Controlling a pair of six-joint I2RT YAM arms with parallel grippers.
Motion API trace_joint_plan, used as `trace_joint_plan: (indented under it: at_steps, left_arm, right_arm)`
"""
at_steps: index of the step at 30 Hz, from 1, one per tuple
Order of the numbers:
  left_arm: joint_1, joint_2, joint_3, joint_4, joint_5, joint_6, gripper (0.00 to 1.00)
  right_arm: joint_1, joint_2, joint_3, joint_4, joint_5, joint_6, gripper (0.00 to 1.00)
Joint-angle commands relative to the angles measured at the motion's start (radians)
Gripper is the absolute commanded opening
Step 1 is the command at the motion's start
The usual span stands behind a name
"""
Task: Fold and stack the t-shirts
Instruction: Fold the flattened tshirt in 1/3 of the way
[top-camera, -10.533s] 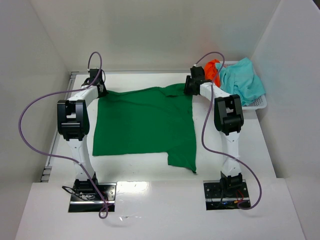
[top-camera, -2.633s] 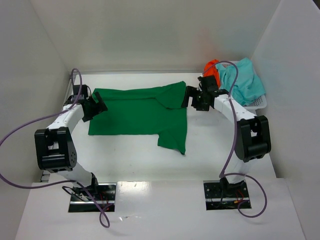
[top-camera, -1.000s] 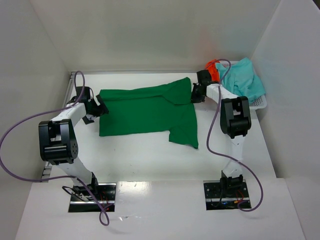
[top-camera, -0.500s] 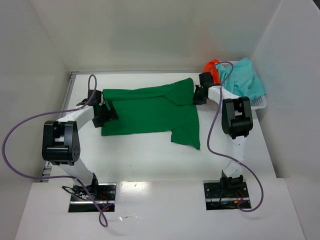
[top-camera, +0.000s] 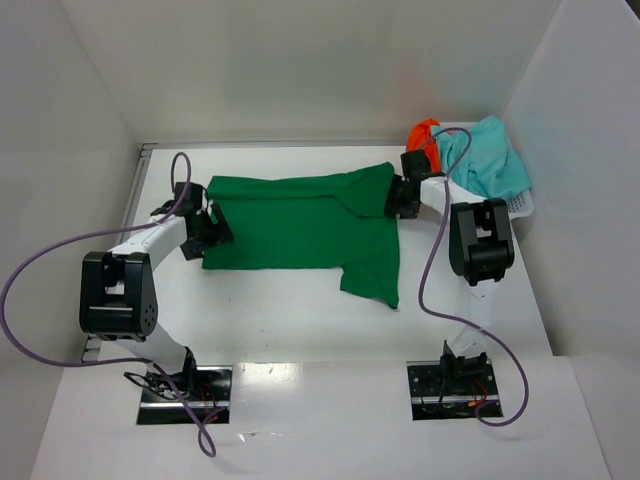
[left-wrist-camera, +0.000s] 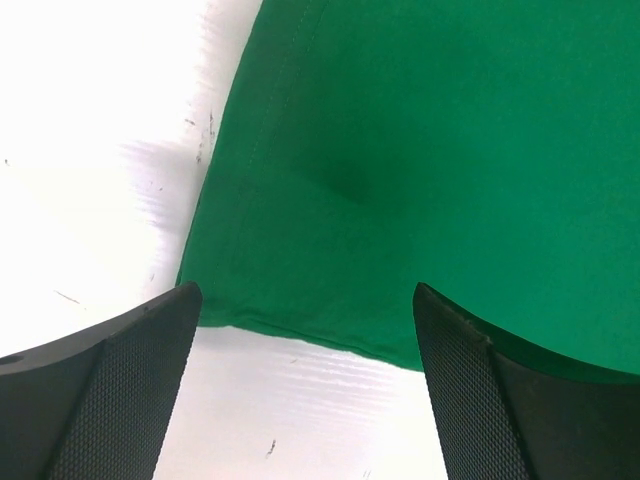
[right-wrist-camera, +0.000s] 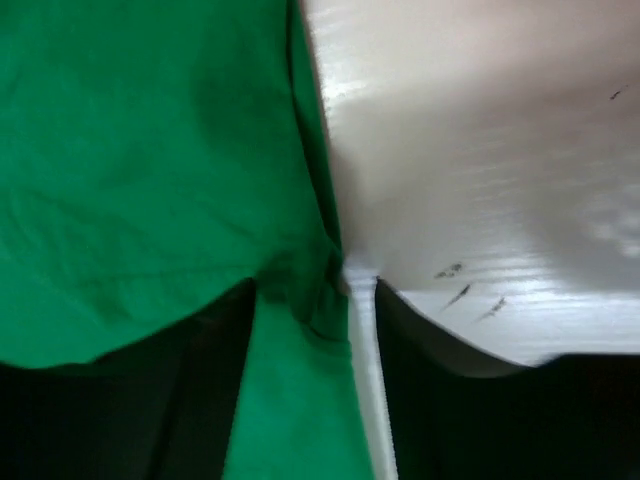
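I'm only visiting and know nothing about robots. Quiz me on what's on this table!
1. True or false: the green t-shirt lies inside the white basket.
2. Which t-shirts are heaped in the basket? A) red and black B) teal and orange C) none
3. Fill in: the ___ arm's fingers stand wide apart at the green t-shirt's edge.
Key: 1 false, it lies on the table; 2 B, the teal t-shirt and orange t-shirt; 3 left.
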Motion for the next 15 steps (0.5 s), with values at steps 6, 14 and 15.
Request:
trace_joint_plan:
  at_steps: [6,14,15]
  left_arm:
    - [0.003,-0.052,-0.009,-0.026,0.014,-0.056,0.95]
    - [0.057,-0.104,-0.057,0.002,0.061,-0.09,0.95]
    - [0.057,-0.104,-0.057,0.002,0.061,-0.09,0.95]
  right_arm:
    - [-0.003,-0.254,-0.074,-0.049,-0.037,-0.016,0.86]
    - [-0.003,-0.523,-0.316,-0.076,-0.066,0.131,0.99]
    - [-0.003,-0.549,-0.383,-0.063,-0.091,0.149,0.99]
